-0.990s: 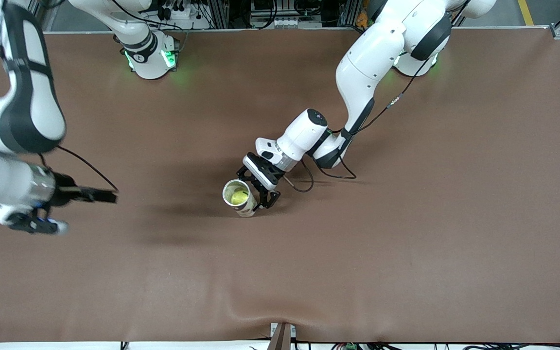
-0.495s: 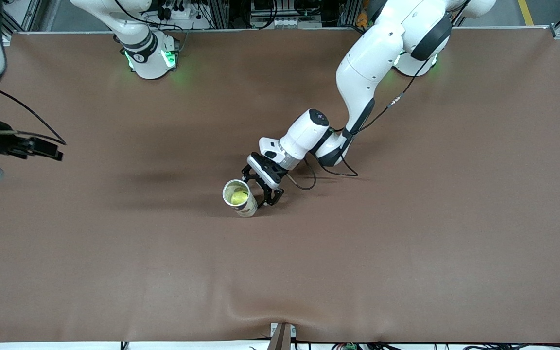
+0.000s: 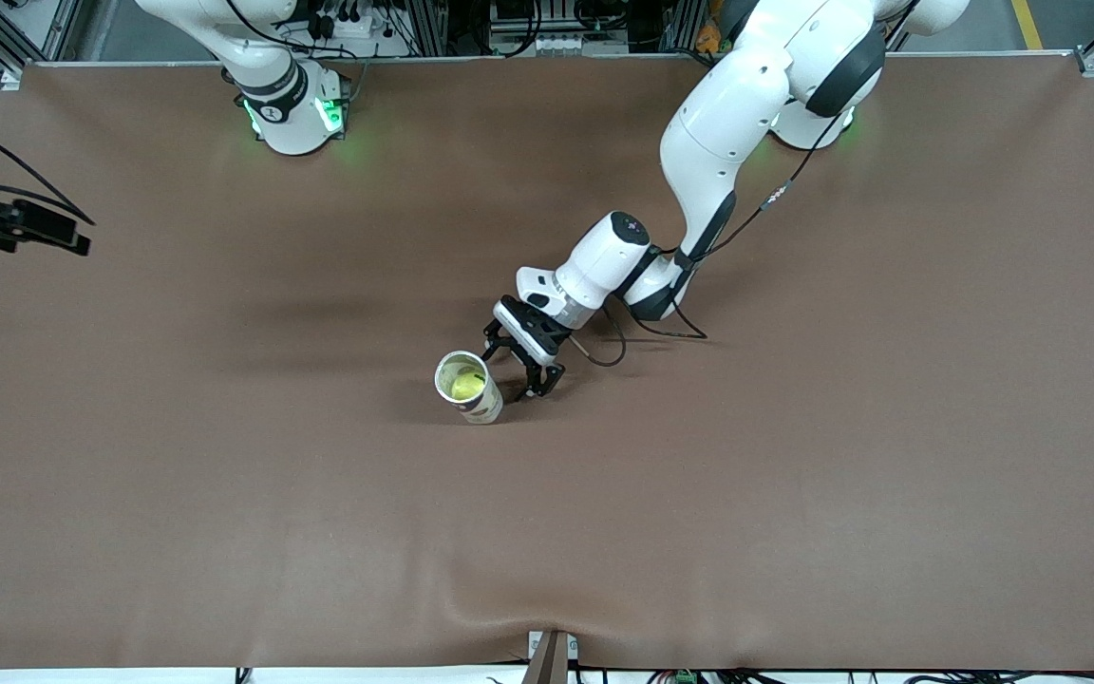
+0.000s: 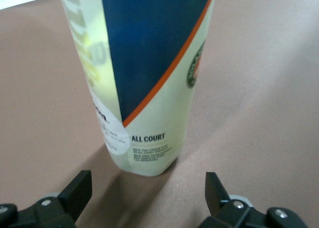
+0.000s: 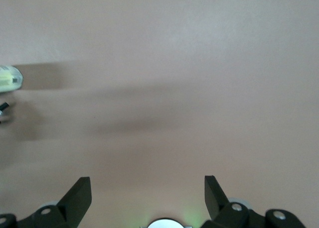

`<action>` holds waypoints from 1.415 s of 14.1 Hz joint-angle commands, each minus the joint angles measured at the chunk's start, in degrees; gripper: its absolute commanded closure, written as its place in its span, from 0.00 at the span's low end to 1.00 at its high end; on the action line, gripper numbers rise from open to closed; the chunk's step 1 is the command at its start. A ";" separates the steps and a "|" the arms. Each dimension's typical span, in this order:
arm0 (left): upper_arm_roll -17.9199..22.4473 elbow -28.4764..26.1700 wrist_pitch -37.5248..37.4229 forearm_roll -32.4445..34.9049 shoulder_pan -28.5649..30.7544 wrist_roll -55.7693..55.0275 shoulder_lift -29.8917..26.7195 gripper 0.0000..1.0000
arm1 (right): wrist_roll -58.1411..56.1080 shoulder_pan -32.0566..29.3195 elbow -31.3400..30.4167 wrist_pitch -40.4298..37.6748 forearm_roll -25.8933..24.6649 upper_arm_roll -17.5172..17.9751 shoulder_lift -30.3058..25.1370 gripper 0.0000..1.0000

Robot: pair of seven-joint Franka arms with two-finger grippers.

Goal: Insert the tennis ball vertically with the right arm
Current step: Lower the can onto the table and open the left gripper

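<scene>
A pale tennis ball can (image 3: 471, 394) with a blue and orange label stands upright on the brown table, and a yellow tennis ball (image 3: 464, 384) lies inside it. My left gripper (image 3: 509, 372) is open and empty, close beside the can on the left arm's side, fingers apart from it. The left wrist view shows the can (image 4: 144, 78) just ahead of the open left gripper (image 4: 148, 185). My right gripper (image 3: 63, 236) is up at the right arm's end of the table, well away from the can. It is open and empty in the right wrist view (image 5: 148, 188).
The brown mat (image 3: 699, 494) covers the whole table, with a ripple at its edge nearest the front camera. The two arm bases (image 3: 295, 109) stand along the back. The can's bottom (image 5: 10, 78) shows at the edge of the right wrist view.
My right arm has swung up and away toward its end of the table, mostly leaving the front view. My left gripper has drawn back a little from the can, which stays upright.
</scene>
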 commanded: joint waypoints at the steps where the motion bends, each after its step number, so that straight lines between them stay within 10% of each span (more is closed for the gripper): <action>1: -0.03 -5.20 0.35 -0.48 1.21 -0.11 -3.96 0.00 | 0.43 2.55 3.05 -3.66 -0.98 -3.94 -0.16 0.00; 20: -3.81 -8.38 -2.46 -0.66 12.71 -0.73 -7.75 0.00 | -2.21 1.59 7.63 -2.89 -4.32 -0.09 0.72 0.00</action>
